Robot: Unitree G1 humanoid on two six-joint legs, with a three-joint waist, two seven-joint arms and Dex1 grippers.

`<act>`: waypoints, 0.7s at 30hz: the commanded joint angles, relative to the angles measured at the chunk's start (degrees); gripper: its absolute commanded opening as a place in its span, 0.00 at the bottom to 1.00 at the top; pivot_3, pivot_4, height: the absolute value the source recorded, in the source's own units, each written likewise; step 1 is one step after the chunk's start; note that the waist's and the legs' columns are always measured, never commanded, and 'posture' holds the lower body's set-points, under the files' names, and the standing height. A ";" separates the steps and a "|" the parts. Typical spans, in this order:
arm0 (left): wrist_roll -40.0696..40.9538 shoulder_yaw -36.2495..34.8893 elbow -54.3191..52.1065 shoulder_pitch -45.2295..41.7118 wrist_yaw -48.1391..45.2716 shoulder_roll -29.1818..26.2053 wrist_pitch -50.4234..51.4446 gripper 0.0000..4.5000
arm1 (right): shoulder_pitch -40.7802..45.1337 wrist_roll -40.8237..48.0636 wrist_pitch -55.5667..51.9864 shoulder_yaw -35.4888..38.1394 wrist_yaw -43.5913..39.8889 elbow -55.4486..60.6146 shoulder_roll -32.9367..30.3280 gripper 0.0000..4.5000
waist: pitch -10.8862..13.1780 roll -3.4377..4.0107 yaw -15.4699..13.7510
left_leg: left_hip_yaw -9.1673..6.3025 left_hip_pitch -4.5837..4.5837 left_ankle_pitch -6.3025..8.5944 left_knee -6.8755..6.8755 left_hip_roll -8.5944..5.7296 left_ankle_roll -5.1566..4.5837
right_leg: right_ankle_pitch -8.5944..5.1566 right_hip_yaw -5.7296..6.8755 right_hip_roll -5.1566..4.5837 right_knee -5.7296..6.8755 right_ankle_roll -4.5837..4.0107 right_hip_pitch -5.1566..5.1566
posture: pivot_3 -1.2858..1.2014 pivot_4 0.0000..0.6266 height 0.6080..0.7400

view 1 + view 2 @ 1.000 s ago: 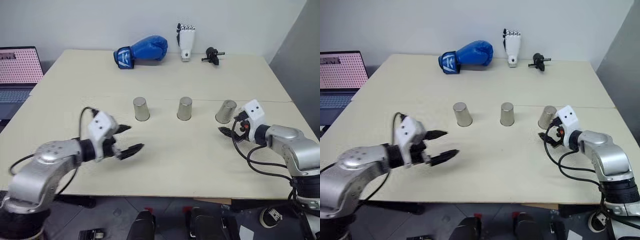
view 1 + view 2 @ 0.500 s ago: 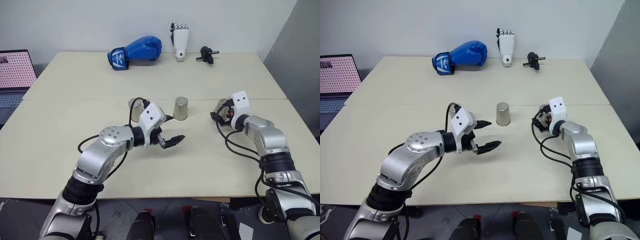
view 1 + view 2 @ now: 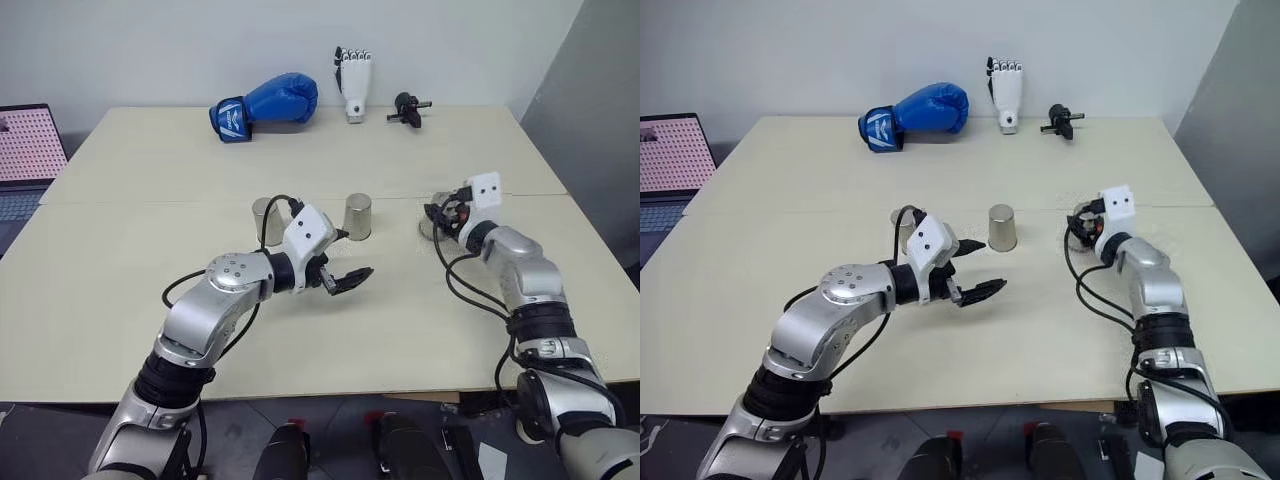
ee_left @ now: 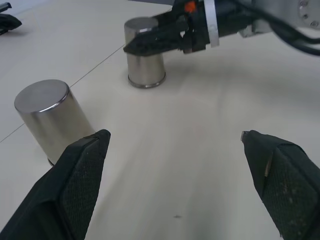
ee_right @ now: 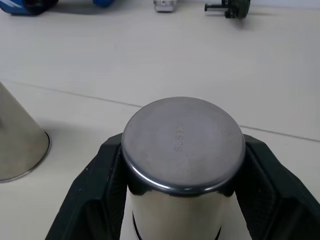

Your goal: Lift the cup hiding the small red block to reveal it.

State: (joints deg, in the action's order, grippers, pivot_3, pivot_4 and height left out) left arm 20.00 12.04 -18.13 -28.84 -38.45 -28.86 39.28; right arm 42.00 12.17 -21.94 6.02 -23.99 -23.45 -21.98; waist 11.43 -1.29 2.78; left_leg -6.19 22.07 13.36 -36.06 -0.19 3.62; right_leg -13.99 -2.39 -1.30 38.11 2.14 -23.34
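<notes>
**On the worktop's right side, a pincer clamps one of three cups**

From the head cameras: on the pale worktop (image 3: 120, 260) three upside-down silvery cups stand in a row. The right pincer (image 3: 437, 214) is closed around the right cup (image 3: 428, 226), which sits on the surface. The middle cup (image 3: 357, 216) stands free. The left cup (image 3: 264, 220) is partly hidden behind the left arm. The left pincer (image 3: 347, 277) hovers in front of the row, fingers apart, holding nothing. At the far edge lie a blue boxing glove (image 3: 265, 104), a white model hand (image 3: 352, 84) and a small black part (image 3: 406, 108). A laptop (image 3: 28, 150) sits off to the left. The small red block cannot be seen; it is presumably under a cup.

From the left wrist camera: the two black fingers (image 4: 75, 185) stand wide apart. The middle cup is just beside one of them, and beyond it the right pincer is clamped on its cup.

From the right wrist camera: the clamped cup's flat base faces the lens, a black finger (image 5: 97, 190) pressed to each side.

To do the lift well, I judge the right arm should rise straight up, keeping the cup level, so the rim clears anything underneath without dragging it. The left pincer should hold off the middle cup.
</notes>
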 commanded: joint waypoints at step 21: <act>-0.13 -0.87 -3.04 -0.12 -1.50 0.03 0.01 1.00 | 1.39 -3.86 -3.33 4.54 10.09 -4.24 -2.98 0.76 | -0.01 -0.01 0.37 | 0.11 -0.04 0.00 0.00 0.00 -0.01 | 0.01 -0.11 0.00 -0.01 0.02 0.01 | 0.52 0.24 1.00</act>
State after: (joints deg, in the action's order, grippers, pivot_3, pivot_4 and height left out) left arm 20.06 11.13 -19.86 -28.03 -39.54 -28.82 39.92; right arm 43.95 7.95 -25.57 9.54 -14.11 -30.58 -24.74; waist 11.42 -1.30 3.15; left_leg -6.08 22.03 13.36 -36.06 -0.19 3.62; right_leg -13.99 -2.49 -1.30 38.10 2.17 -23.33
